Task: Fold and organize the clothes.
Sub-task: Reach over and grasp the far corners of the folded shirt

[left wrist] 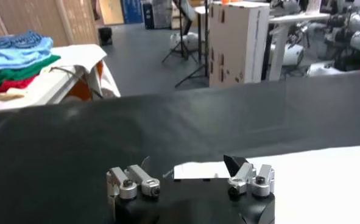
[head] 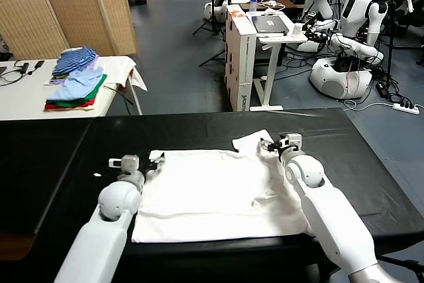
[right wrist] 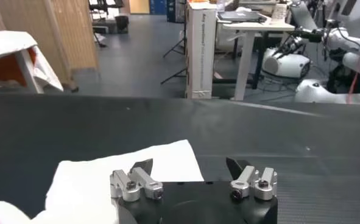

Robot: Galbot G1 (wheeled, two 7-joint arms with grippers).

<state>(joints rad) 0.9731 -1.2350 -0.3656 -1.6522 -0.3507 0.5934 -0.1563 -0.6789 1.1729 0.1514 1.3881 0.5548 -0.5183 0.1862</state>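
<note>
Plain white cotton T-shirt spread on black table, left gripper at its far-left corner, right gripper over the sleeve, both wide open, seemingly holding nothing.

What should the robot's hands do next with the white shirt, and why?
Probably lower both grippers and pinch the far edge. The white T-shirt lies spread on the black table, not yet folded. The left gripper sits open at its far left corner, and the right gripper sits open by the far right sleeve. Neither holds any cloth.
</note>
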